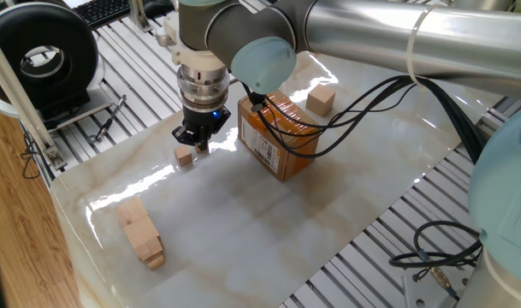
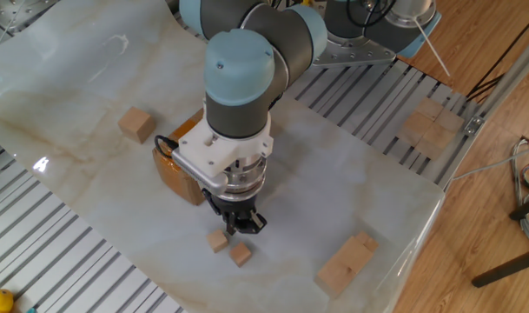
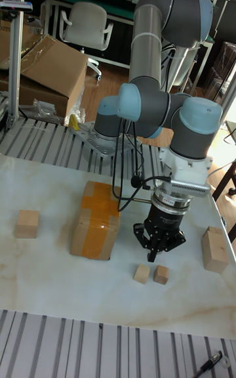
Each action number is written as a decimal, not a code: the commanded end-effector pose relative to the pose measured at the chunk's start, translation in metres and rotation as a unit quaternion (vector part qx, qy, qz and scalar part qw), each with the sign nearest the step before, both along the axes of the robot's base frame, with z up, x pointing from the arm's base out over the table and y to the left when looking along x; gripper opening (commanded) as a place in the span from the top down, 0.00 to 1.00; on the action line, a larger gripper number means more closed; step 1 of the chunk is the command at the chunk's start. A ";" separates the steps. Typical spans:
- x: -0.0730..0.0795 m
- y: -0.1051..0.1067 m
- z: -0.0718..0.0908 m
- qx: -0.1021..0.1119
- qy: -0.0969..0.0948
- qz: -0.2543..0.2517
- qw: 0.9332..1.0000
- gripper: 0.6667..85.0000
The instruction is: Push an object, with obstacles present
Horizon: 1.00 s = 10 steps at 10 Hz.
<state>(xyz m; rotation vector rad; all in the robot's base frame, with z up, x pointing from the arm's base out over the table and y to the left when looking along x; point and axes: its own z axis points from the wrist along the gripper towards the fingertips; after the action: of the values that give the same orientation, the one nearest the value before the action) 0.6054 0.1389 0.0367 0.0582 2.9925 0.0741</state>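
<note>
So the gripper (image 3: pixel 157 251) hangs low with its jaws pinched together on nothing, just behind two small cubes (image 3: pixel 142 274) sitting side by side. A clean shove probably means touching one cube squarely, steering clear of the cardboard box (image 3: pixel 96 220) nearby.

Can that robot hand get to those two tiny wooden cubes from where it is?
Probably yes. The hand hangs just above the two small cubes, and nothing stands between them; the cardboard box sits off to one side.
</note>
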 end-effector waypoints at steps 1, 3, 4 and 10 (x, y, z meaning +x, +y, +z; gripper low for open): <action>0.011 0.006 0.003 0.017 -0.015 -0.010 1.000 0.94; 0.011 0.000 0.002 0.006 -0.015 -0.008 1.000 0.94; 0.011 -0.001 0.002 0.005 -0.015 -0.006 1.000 0.94; 0.016 -0.003 -0.004 0.003 -0.015 0.003 1.000 0.94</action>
<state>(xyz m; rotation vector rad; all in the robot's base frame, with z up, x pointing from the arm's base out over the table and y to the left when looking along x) 0.6219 0.1364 0.0322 0.0426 2.9580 0.0740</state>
